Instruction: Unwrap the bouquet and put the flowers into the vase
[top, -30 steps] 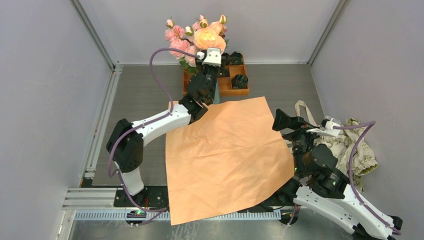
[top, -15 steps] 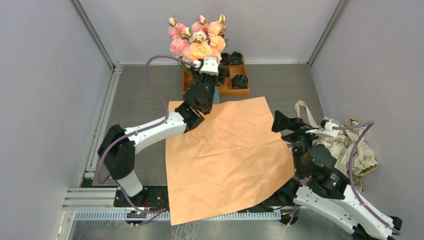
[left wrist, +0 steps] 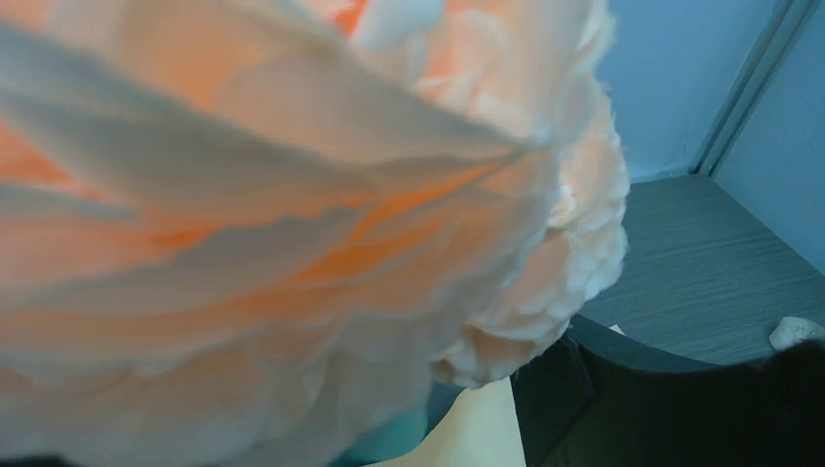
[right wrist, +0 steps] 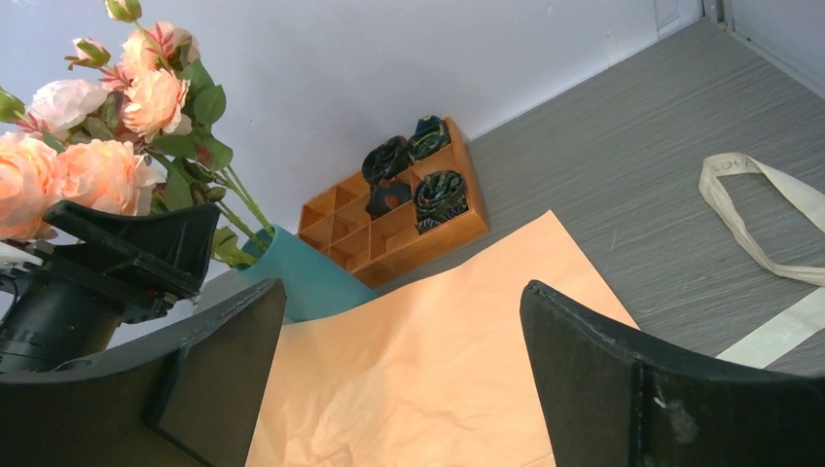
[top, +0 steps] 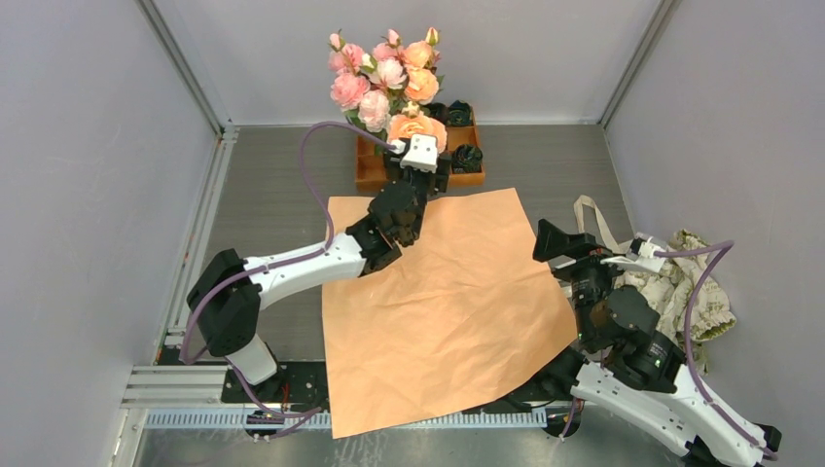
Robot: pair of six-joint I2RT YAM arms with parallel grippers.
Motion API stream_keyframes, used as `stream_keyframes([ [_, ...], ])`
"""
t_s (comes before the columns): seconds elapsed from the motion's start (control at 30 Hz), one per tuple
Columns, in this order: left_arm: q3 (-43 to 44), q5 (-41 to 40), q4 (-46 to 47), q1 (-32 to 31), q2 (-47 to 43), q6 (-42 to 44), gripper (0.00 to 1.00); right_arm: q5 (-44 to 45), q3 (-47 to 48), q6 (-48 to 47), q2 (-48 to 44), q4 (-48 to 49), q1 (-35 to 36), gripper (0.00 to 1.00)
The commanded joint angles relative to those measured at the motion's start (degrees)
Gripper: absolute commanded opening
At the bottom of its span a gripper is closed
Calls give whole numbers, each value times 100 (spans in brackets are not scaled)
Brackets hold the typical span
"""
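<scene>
The left claw [right wrist: 146, 245] is held out to 12 o'clock on the bench [top: 272, 195], close against the flowers [top: 384, 73]. A peach rose fills its wrist view, so whether it is spread or pinched on a stem cannot be told. The flowers are seen standing in the vase [right wrist: 302, 277] at 12 o'clock, beside the tray [right wrist: 418, 248], with their heads well above the rim. The paper [top: 438, 302] is spread flat across the middle, its far edge near the vase. At 4 o'clock the right claw [right wrist: 401, 360] is held spread wide and empty over the paper's right edge. The ribbon [top: 590, 212] and a crumpled wad [top: 681, 282] are found at 3 o'clock.

Unwrapping is judged done and placing nearly so, with the release of the stems taken to be the step in hand. A clean withdrawal is called for next, with no bloom snagged and the vase not tipped.
</scene>
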Motion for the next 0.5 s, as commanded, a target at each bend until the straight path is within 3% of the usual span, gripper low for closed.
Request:
stream_keyframes([
  [0.0, -75, -251, 1, -1, -290, -311, 70, 1, 84, 154, -99, -18, 16, 96],
  [0.27, -796, -594, -632, -235, -704, -909, 70, 200, 132, 196, 139, -169, 17, 98],
  [0.47, -1453, -789, -1702, -697, -1180, -1548, 69, 565, 526, 405, 933, -676, 14, 99],
])
